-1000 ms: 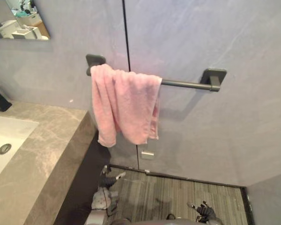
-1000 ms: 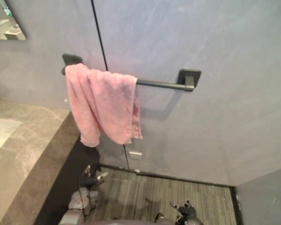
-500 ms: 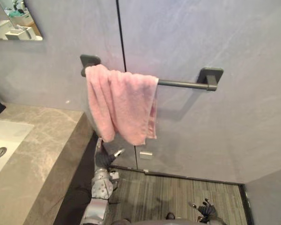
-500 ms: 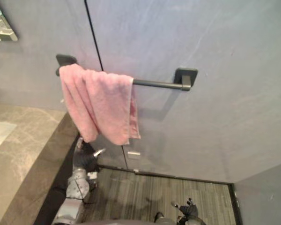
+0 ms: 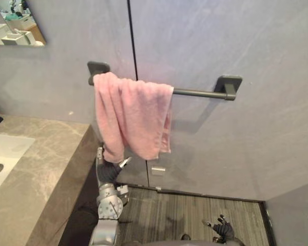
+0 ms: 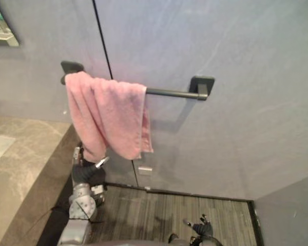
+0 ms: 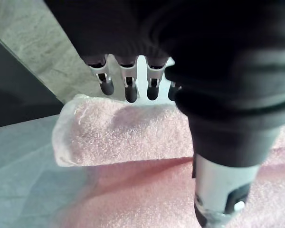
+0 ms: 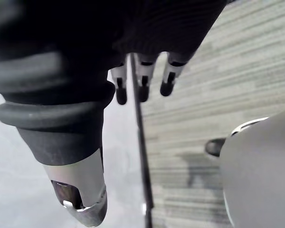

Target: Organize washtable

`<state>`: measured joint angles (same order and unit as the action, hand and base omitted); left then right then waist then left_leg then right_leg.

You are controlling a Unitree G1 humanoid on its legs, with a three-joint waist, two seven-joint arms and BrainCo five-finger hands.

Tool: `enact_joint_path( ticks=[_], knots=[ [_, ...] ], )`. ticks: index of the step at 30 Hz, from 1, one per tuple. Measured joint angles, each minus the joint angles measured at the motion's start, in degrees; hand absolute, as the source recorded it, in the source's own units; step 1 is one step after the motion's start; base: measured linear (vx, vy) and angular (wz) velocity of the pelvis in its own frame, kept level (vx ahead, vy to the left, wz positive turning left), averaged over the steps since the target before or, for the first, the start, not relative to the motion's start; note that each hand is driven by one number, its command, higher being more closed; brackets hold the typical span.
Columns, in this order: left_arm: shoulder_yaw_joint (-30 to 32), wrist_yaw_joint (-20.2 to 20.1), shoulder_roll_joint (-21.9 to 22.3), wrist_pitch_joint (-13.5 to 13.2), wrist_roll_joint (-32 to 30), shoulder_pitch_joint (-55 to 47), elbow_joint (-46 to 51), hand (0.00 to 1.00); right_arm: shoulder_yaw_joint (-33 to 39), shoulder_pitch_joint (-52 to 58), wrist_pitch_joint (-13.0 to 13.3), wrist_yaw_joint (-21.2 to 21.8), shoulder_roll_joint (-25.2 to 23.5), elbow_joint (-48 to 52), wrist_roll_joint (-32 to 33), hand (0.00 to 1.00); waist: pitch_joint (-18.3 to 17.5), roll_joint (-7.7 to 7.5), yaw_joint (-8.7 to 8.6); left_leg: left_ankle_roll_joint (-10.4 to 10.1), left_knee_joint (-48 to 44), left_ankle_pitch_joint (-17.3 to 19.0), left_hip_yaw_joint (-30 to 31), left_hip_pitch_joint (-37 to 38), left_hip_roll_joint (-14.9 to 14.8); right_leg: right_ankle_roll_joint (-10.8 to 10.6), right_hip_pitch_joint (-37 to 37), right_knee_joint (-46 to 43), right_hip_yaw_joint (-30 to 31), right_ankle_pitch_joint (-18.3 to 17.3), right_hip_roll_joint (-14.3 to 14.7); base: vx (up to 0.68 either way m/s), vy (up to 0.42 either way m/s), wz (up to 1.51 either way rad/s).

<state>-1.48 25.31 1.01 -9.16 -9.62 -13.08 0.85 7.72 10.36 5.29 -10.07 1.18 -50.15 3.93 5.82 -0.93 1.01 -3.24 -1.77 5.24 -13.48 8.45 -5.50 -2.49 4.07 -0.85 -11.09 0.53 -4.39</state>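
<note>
Left hand [image 5: 109, 170] with its fingers [image 7: 130, 90] straight and its thumb [image 7: 218, 190] held apart, an open posture with nothing clasped; the fingertips point forward toward the wall and reach the lowest fold of the pink towel [image 5: 136, 115], which hangs directly above the hand. Whether the tips actually press the cloth cannot be told. The towel is a soft pink terry cloth with a looped, fuzzy pile and a narrow paler hem along its edges. It is draped unevenly over the dark towel rail [image 5: 195, 93], bunched in vertical folds toward the rail's end above the hand, so that one thick rolled lobe hangs lower on the hand's side and a flatter panel with a straight hemmed edge hangs on the side farther from it. The rail is fixed to the grey wall [image 5: 236, 46] by two dark square brackets, and its bare length runs away from the hand toward the far bracket. Beside the left hand, on its outer side, stands the grey-veined stone bench [image 5: 46, 159] with a white sink [image 5: 2, 154] set into it, well apart from the towel. A corner of a mirror [image 5: 15, 25] shows high on the wall above the bench. Right hand [image 5: 222, 229] low over the striped floor [image 5: 190, 210], well apart from the towel, its fingers loosely spread and empty
</note>
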Motion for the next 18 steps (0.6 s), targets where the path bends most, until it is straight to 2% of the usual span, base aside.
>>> enact_joint_path(
  ticks=[9, 15, 18],
  knots=[
    [1.82, 1.38, 0.81, 0.2, 0.0, 0.29, 2.03, 0.0, -1.28, 0.86, -0.12, -0.01, 0.0, -0.01, -0.03, 0.0, -2.59, 0.41, 0.0, -0.03, -0.25, 0.09, 0.93, -1.0, -0.1, -0.05, -0.1, 0.14, -1.33, -0.04, -0.33, -0.01, -0.008, 0.04],
    [2.14, 2.58, 0.31, 1.45, 0.03, 2.31, 1.94, 0.0, -1.55, 0.86, -0.32, 0.01, -0.07, -0.27, -0.06, 0.0, -3.05, -0.16, -0.05, -0.05, 0.13, 0.05, 1.19, -1.64, 0.21, -0.09, -0.34, 0.68, -1.21, 0.01, 0.07, -0.01, -0.002, 0.0],
    [2.32, 2.61, -1.41, 1.59, 0.09, 4.34, 1.1, 0.0, -1.52, 0.83, -0.65, 0.06, -0.04, -0.37, -0.05, 0.0, -3.22, -0.41, -0.11, -0.21, 0.95, -0.13, 1.03, -1.56, 0.4, -0.2, -0.44, 1.33, -1.0, 0.21, 0.24, 0.01, 0.0, -0.01]
  ],
)
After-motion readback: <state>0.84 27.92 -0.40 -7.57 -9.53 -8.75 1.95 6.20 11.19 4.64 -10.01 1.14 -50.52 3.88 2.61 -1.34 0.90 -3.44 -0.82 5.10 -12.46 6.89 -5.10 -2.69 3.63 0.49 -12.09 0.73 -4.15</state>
